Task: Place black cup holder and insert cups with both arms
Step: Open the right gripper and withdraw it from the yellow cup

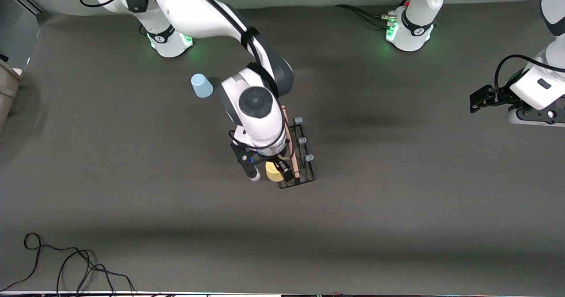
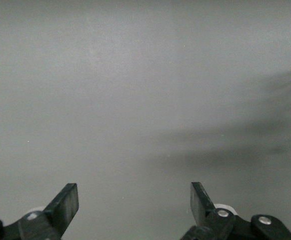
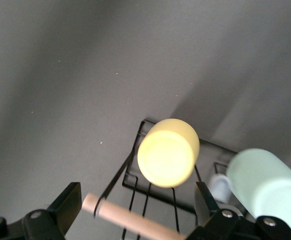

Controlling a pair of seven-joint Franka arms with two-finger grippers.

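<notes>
At mid-table, the black cup holder [image 1: 299,156] is seen standing upright on the dark grey table [image 1: 397,208], its light wooden rod [image 1: 291,147] running along the top and three pale-blue-tipped pegs [image 1: 298,120] showing on the side toward the left arm's end of the table; the right gripper [image 1: 270,169] is poised over the holder's end nearer the front camera, its fingers spread apart and clasping nothing; the yellow cup [image 3: 168,152] is seen between those fingers in the right wrist view, set bottom-out on the holder, and the mint green cup [image 3: 268,187] is hung just beside it on the same rack; the light blue cup [image 1: 201,86] is left upside down on the table, farther from the front camera than the holder and toward the right arm's end; the left gripper [image 1: 485,99] is held waiting, well apart from the holder at the left arm's end, with its fingers [image 2: 65,205] wide apart over bare table; no readable writing or brand is made out anywhere.
</notes>
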